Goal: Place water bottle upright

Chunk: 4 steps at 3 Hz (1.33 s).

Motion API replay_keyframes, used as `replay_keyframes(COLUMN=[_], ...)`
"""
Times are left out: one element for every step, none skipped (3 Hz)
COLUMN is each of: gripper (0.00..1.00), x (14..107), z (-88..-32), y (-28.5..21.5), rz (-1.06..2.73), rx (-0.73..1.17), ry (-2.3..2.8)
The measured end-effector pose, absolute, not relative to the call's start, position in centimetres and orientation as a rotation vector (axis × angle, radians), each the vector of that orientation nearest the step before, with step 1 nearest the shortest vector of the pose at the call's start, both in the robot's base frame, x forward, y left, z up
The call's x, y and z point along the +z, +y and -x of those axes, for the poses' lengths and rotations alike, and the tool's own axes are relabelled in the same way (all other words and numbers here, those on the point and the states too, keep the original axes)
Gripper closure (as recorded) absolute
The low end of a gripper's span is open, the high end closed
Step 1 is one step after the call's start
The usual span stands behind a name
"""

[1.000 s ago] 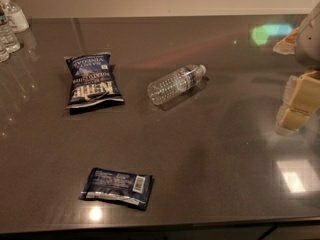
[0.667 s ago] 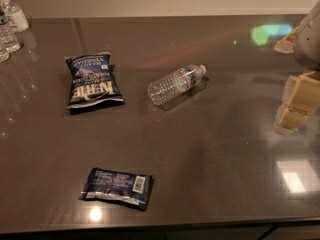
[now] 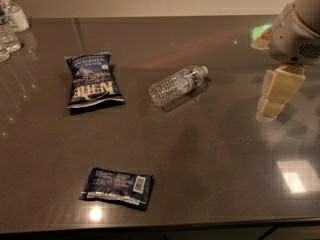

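The water bottle (image 3: pixel 177 84) is small, clear and ribbed, with a white cap and a thin red-and-blue band near the neck. It lies on its side near the middle of the dark table (image 3: pixel 210 159), with the cap pointing right and toward the back. My gripper (image 3: pixel 276 95) is cream-coloured and hangs below the white arm housing (image 3: pixel 295 31) at the right side. It is well to the right of the bottle, above the table, and holds nothing that I can see.
A blue chip bag (image 3: pixel 92 79) lies left of the bottle. A dark flat snack packet (image 3: pixel 118 187) lies near the front edge. A white-labelled pump-top bottle (image 3: pixel 15 14) and other clear bottles (image 3: pixel 7 36) stand at the back left corner.
My gripper and arm have shifted a little to the left, toward the bottle. The bottle and the bags have not moved.
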<state>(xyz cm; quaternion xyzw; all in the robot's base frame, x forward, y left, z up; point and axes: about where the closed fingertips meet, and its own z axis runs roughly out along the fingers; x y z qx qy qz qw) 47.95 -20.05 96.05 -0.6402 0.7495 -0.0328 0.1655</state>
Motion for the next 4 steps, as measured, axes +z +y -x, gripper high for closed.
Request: replay_keyframes(gripper=[0.0,0.0,0.0,0.0], x=[94.8,93.8,92.5,91.6], z=[-51.1,-53.0,-55.3,-57.9], y=[-17.5,-15.7,-13.6,-11.7], rz=[1.984,2.104,2.246,2.346], rx=[-0.049,-0.006,0.023,0.038], ry=[1.967,1.847,1.712,1.591])
